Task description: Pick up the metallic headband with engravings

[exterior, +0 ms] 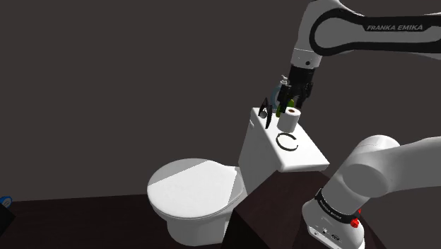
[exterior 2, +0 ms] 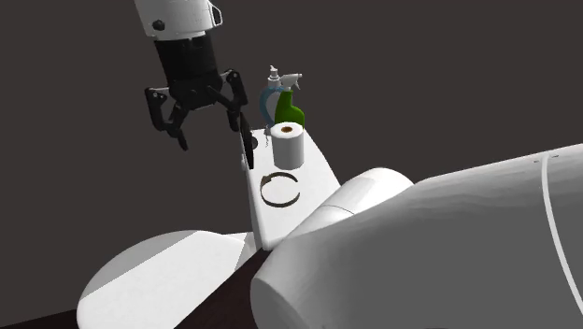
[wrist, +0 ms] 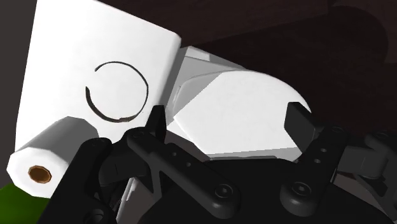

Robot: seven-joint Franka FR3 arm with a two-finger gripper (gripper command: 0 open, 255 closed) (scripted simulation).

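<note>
One open claw over the cistern lid's bowl-side edge, headband flat on the lid off to one side

Gripper (exterior 2: 211, 133) hangs with its fingers spread wide and nothing between them, above the far end of the cistern lid (exterior 2: 318, 166) at the edge nearest the toilet seat cover (wrist: 245, 108); the headband (wrist: 118, 90), a thin dark open ring, lies flat near the middle of the lid, untouched, just short of the toilet roll (exterior 2: 286, 144) and the green spray bottle (exterior 2: 289, 110) at the far end. In the wrist view the ring sits outside the finger gap, beyond the finger on the roll's side, its opening turned away from the bowl; being a ring, it has no real long axis, so the next move likely needs a shift across the lid, then a descent straddling one arc of the band
</note>
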